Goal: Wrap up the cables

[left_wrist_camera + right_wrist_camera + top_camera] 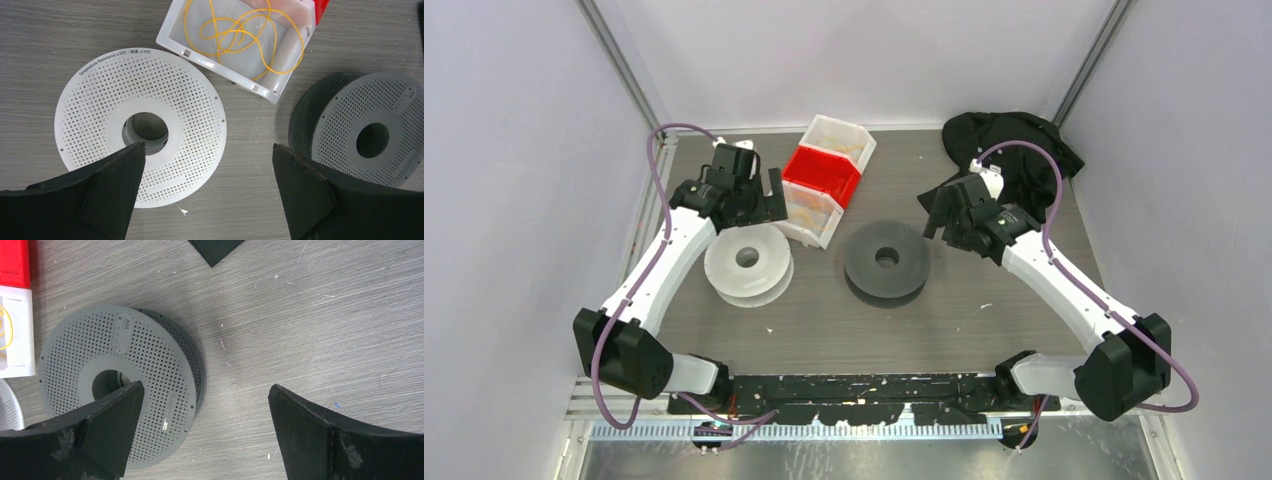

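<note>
a: entry one, the cables?
b: thin yellow-orange cord in loose tangled loops, lying inside the white bin. the left wrist view shows each strand. the top view gives only an orange tint there.
a: the bin?
b: translucent white plastic, rectangular, flat on the table, which is grey with a wood grain. a red bin sits against its far side.
a: spools?
b: two, both lying flat. the white spool has a round flange dotted with small holes, an open hub and printed text along the rim, and sits just beside the white bin. the grey spool has the same perforated pattern and small lettering, and lies to the right, apart from the white one.
a: listed by the top view alone?
b: a black cloth, crumpled, at the far right corner.
a: tools?
b: left tool: black wedge fingers spread wide, nothing between them, above the white spool's edge. right tool: fingers likewise apart, holding nothing, over the grey spool's edge and bare table.
</note>
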Motion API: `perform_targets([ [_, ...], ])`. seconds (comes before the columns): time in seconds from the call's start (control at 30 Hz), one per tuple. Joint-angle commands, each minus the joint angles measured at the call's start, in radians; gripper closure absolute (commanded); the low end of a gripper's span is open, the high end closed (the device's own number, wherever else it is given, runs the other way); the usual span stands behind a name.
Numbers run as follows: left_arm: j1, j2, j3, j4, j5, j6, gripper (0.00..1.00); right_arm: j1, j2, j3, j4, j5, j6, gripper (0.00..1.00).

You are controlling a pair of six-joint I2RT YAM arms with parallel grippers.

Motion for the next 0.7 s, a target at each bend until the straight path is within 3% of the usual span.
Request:
perform_targets([
  [0.0,0.001,-0.038,-0.003,0.051,0.02,-0.002,0.0,-0.002,-0.043,-0.015,0.058,-0.016,0.018,0.0],
  [0.33,0.001,-0.037,-0.002,0.059,0.027,-0.03,0.0,-0.004,-0.049,-0.049,0.091,-0.068,0.012,0.0],
  [0.67,0.001,-0.059,-0.048,0.121,0.271,0.023,0.01,-0.106,-0.02,-0.293,0.423,-0.459,0.168,0.0],
])
